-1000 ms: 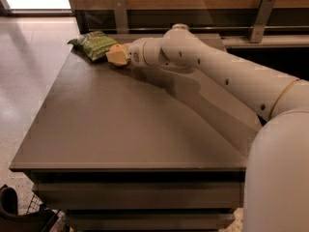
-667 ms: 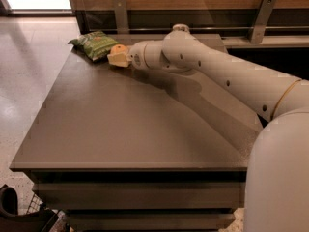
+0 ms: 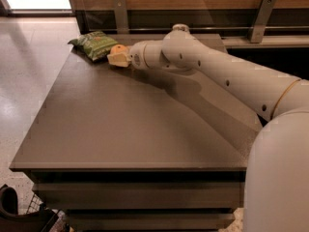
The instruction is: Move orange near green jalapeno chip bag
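The green jalapeno chip bag (image 3: 95,44) lies flat at the far left corner of the brown table (image 3: 125,124). The orange (image 3: 118,49) sits just right of the bag, almost touching it, partly hidden by the gripper. My gripper (image 3: 117,57) reaches in from the right, low over the table, with its cream fingers (image 3: 119,60) around the orange. The white arm (image 3: 217,71) stretches across the table's right side.
A wood-panelled wall with a glass rail and metal brackets (image 3: 120,13) runs behind the table. Pale floor (image 3: 29,66) lies to the left. A dark object (image 3: 14,211) sits on the floor at the table's lower left.
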`<state>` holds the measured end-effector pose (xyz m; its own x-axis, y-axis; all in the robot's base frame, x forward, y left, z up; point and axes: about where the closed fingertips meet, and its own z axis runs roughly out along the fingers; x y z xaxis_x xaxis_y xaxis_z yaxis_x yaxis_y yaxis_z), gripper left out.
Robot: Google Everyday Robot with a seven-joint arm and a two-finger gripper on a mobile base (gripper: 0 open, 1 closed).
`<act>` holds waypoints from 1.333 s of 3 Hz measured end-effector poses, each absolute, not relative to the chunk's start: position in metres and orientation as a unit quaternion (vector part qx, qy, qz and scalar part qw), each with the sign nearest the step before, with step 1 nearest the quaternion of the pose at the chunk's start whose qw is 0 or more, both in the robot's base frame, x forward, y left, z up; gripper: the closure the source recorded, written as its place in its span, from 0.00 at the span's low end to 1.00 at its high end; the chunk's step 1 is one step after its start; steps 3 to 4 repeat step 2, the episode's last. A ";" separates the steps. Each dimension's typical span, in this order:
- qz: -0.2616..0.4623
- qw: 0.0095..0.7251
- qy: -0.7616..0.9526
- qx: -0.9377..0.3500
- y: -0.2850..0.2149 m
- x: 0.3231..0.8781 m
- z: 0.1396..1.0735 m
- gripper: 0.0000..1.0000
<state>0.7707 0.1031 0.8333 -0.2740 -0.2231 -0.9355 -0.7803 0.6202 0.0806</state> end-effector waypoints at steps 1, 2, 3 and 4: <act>0.278 0.501 0.748 -0.335 0.103 0.771 0.834 0.15; 0.280 0.500 0.748 -0.336 0.106 0.770 0.833 0.00; 0.280 0.500 0.748 -0.336 0.106 0.770 0.833 0.00; 0.280 0.500 0.748 -0.336 0.106 0.770 0.833 0.00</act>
